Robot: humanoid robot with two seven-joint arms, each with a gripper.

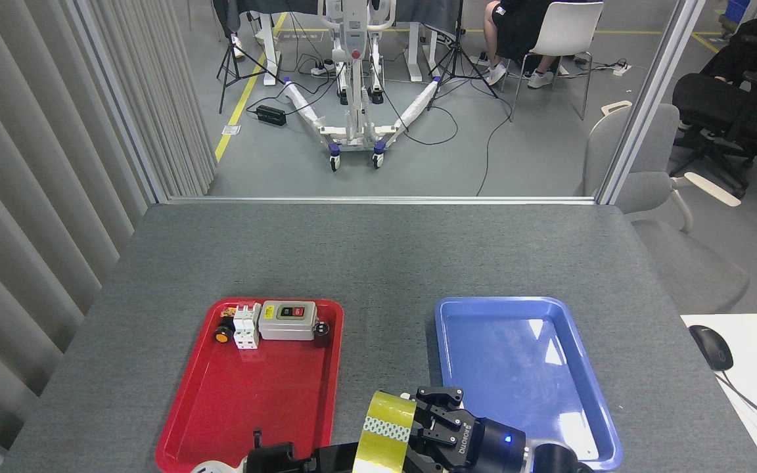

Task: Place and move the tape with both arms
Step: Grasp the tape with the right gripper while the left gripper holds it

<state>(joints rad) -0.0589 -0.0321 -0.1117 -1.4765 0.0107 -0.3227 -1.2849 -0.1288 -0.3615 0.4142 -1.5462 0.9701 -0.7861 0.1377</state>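
At the near edge our two grippers meet over the gap between the trays; the tape [385, 437] stands on edge between them, its yellow band facing up and toward us, its hole hidden from this view; our right gripper [426, 430] sits just right of the roll with fingers [441, 396] curled against its right side, and we judge it closing on the tape; our left gripper [286, 458] is a dark shape at the bottom, just left of the roll, and whether it is apart or together we cannot tell; nor can we tell whether it touches the roll. The roll's axis runs roughly left to right, from one gripper to the other, so a handover would turn on that line; which arm is the holder we cannot tell. Beyond, on the grey tabletop [378, 256], the red tray [188, 420] lies to the left with switch parts [272, 322] at its far end; the blue tray [589, 401] lies to the right.
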